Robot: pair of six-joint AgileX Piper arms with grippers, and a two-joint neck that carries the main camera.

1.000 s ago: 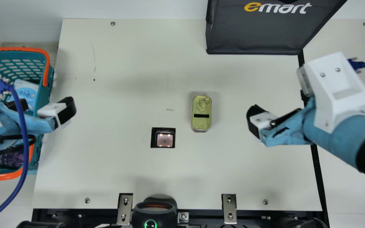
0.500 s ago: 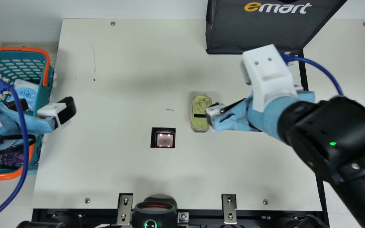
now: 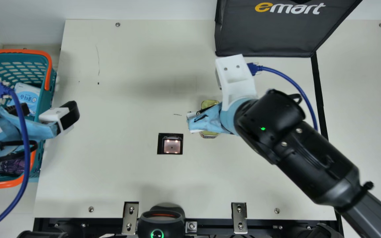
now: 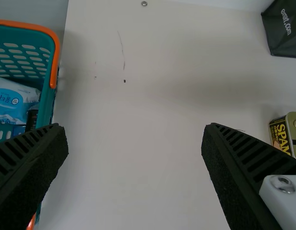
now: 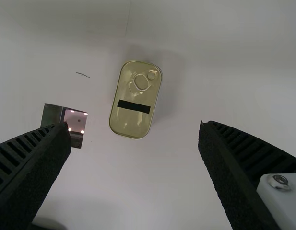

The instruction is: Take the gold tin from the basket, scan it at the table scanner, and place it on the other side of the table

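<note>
"emart" on black bag [image 3: 270,36], "SPAM" on gold tin [image 4: 281,134]

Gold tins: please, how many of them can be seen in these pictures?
1. The gold tin is on the table, in the main view to the right of the scanner, partly covered by the right arm. More may be hidden in the basket.

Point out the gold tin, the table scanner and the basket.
Gold tin [image 5: 130,123]: right wrist view, on its lid.
Table scanner [image 3: 169,145]: main view, lit window.
Basket [image 4: 18,36]: left wrist view, teal wall.
</note>
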